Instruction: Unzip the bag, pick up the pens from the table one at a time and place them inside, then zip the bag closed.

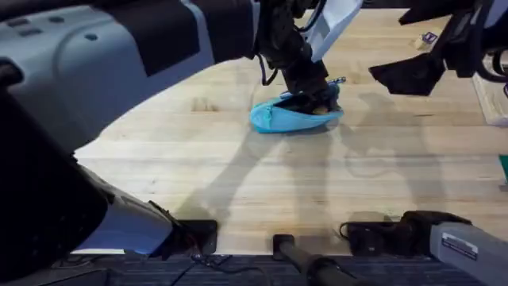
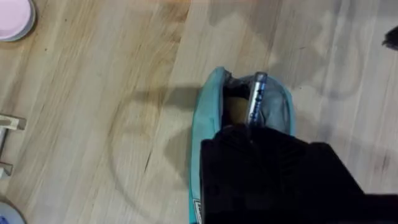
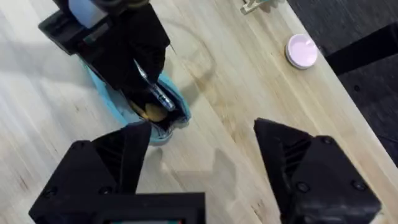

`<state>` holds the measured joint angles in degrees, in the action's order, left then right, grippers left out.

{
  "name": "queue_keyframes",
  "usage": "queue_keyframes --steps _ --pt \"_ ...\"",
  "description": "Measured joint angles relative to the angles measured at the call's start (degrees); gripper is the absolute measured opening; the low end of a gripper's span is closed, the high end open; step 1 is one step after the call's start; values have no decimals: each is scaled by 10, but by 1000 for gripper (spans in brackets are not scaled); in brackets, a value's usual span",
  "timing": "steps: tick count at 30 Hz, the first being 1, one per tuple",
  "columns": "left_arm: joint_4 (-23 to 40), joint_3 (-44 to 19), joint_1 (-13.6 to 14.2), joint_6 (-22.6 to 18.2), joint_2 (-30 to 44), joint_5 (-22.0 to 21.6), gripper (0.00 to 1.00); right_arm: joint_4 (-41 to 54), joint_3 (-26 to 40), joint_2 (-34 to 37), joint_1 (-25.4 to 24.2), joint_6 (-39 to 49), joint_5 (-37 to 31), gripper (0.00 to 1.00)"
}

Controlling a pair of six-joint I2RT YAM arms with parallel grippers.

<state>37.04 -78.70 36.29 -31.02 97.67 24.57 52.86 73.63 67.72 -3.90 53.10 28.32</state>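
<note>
Left gripper [image 1: 313, 87] fingers clamp the silvery grey pen [image 2: 256, 98] (tip inside) over the open light blue fabric pouch [image 1: 290, 117] mid-table [image 1: 238, 167]; push deeper before releasing. Right gripper [image 3: 199, 165] fingers spread wide, empty.

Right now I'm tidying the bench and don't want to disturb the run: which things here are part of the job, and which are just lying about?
Part of the job:
- blue bag, mouth open
- silvery pen held by the left pincer, going into the bag
- table

Lying about:
- pink round lid
- pale wooden piece
</note>
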Motion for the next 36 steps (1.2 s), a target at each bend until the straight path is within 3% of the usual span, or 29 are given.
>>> queue_keyframes --steps 8,20,33,34,36 --pt "9 0 2 31 0 3 42 0 0 0 0 0 0 998" --pt "14 0 24 36 26 -4 42 2 0 0 0 0 0 997" --pt "74 -1 25 30 71 -83 52 2 0 0 0 0 0 997" --pt "73 -1 25 27 71 -87 134 2 0 0 0 0 0 997" --pt "72 -1 26 27 71 -94 413 2 0 0 0 0 0 997"
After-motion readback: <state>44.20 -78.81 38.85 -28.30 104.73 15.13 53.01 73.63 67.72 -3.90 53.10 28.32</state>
